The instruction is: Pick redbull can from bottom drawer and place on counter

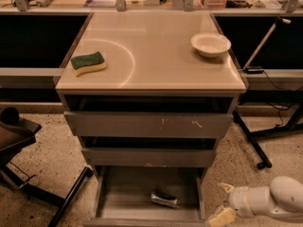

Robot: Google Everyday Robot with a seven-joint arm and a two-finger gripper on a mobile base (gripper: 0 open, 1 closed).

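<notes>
The bottom drawer (125, 193) was found pulled open, and the redbull can (164, 198) was seen lying on its side on the drawer's floor, toward the right front. The gripper (223, 202) was held low just outside the drawer's right wall, fingers spread wide with nothing between them. Above the drawer, the counter (156, 41) was occupied by a sponge (88, 63) and a bowl (210, 44).
</notes>
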